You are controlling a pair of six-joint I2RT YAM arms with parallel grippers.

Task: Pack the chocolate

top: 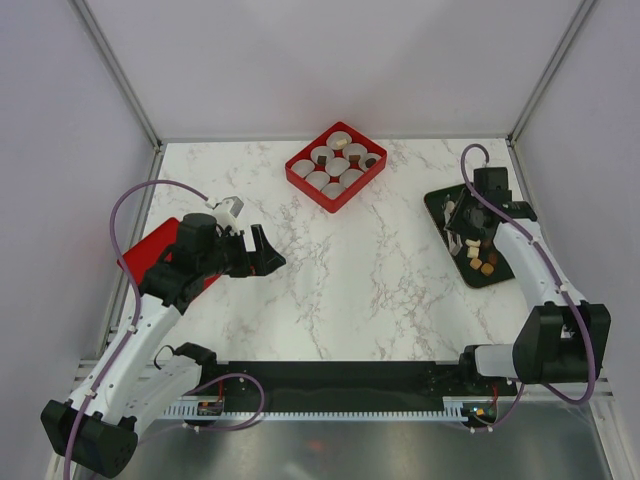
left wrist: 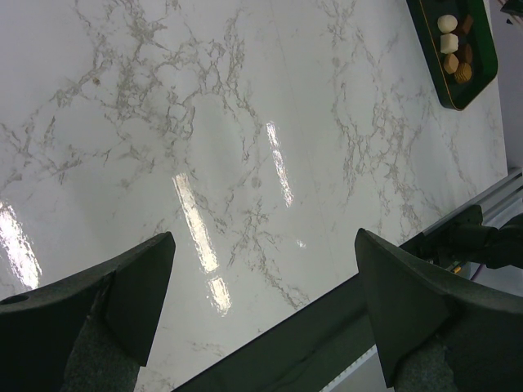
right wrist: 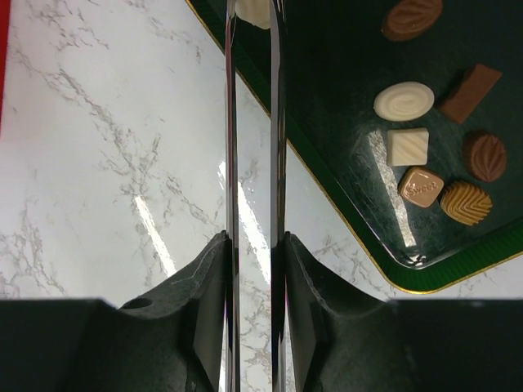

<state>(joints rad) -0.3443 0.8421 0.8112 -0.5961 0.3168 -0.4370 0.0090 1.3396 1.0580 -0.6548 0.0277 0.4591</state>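
Right wrist view: right gripper [right wrist: 253, 242] pinched tight on the long metal tweezers [right wrist: 230, 122], whose blades run out over the edge of the dark green tray [right wrist: 343, 57]. The chocolate [right wrist: 407, 147] is held between the tips of the blades. Left gripper [left wrist: 263, 245] spread wide, holding nothing, above the marble counter [left wrist: 163, 122]; red box [top: 308, 191] of white paper cups [top: 352, 150] at far middle, well apart from the tray.

Open stretch of marble table [top: 380, 270]; red box [top: 309, 191] behind it; green tray [top: 437, 202] rightward.
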